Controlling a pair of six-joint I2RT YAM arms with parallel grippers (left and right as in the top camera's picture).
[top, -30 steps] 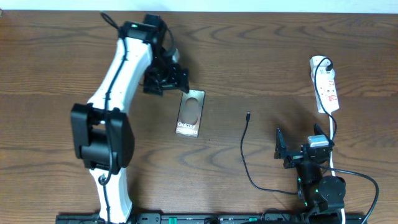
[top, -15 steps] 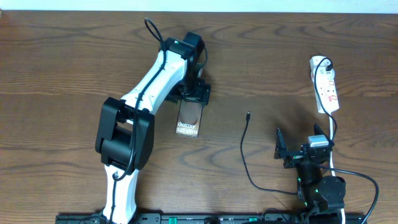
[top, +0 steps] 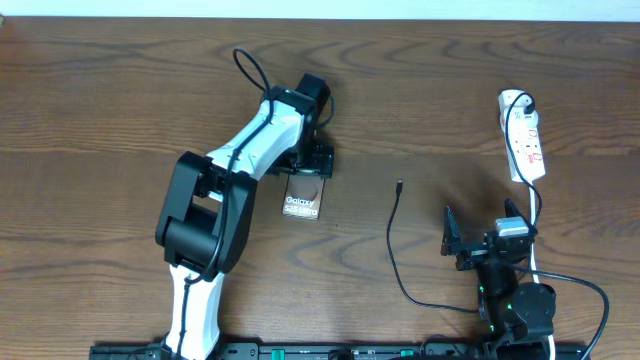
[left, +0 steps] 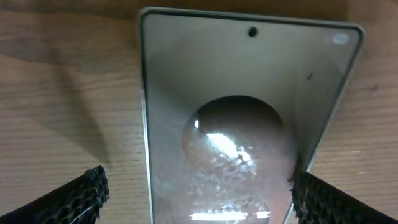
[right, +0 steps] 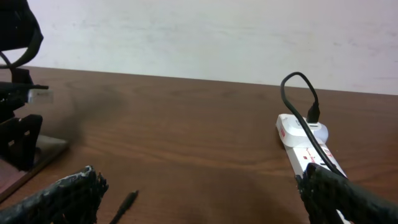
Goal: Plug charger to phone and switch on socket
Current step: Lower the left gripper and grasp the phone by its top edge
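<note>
- Left claw (top: 308, 165) has swung over the phone's (top: 301, 204) far end, fingers spread either side of it.
- Right claw (right: 202, 183) unmoved, spread, beside the charger (top: 389, 235) on the worktop (top: 120, 90).

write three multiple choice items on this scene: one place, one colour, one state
1. The thin black charger cable has its plug tip: A. on the wooden table, right of the bronze-brown glossy phone B. inside the phone C. off the table
2. The elongated power strip is: A. black B. white C. red
3. The left gripper is: A. open astride the phone B. shut on it C. shut on the cable

A, tip lies on bare wood; B, its body is white; A, fingers spread either side of the phone.
</note>
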